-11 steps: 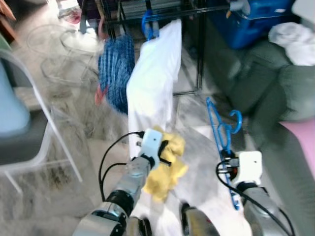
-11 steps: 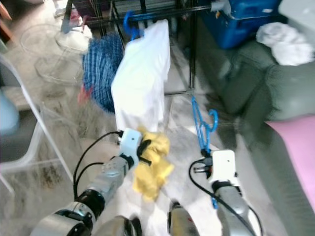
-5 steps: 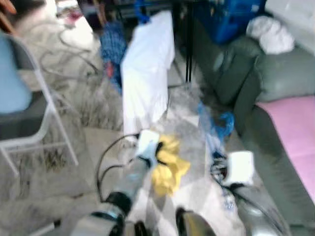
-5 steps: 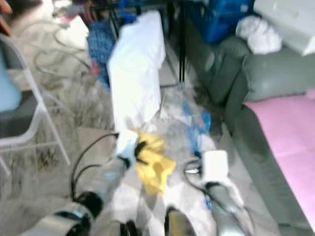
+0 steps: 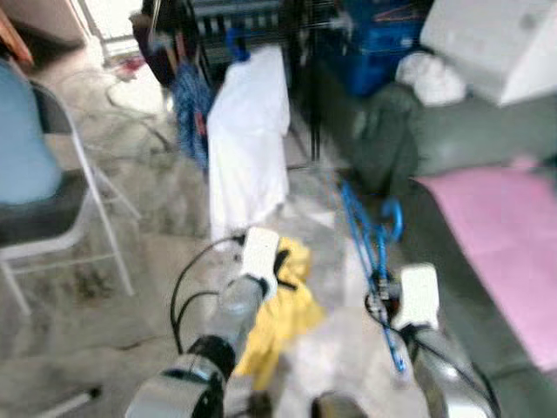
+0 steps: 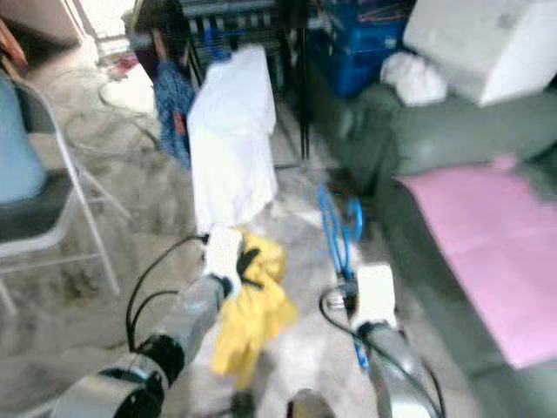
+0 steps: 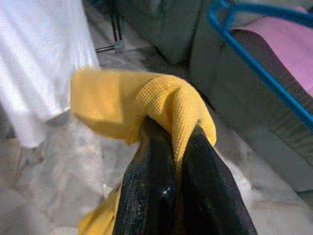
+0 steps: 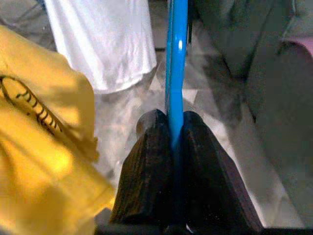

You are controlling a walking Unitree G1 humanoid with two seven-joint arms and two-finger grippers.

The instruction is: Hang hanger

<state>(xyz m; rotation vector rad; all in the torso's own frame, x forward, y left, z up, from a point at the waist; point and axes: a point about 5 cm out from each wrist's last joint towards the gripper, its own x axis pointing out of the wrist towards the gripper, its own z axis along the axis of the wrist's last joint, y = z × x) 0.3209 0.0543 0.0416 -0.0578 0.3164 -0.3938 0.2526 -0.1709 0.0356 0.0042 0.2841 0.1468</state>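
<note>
While closed tight on a fold of yellow garment (image 7: pixel 161 105), left gripper (image 7: pixel 178 142) held out low over the pale floor (image 5: pixel 130 287), cloth drooping beneath. Right gripper (image 8: pixel 171 128) clamped on the bar of the blue hanger (image 5: pixel 370 231), hook uppermost, pointed toward the black rack (image 5: pixel 261 17). On that rack, a white shirt (image 5: pixel 248 144) on its own blue hanger, a blue checked cloth (image 5: pixel 187 109) just beside. Compared with a second ago, whole view shifted: rack and white shirt now farther up and smaller, more of the grey sofa (image 5: pixel 452 139) and its pink cover (image 5: pixel 500 235) showing at right, white folding chair (image 5: pixel 52 200) at left. Grip on both items unchanged.
</note>
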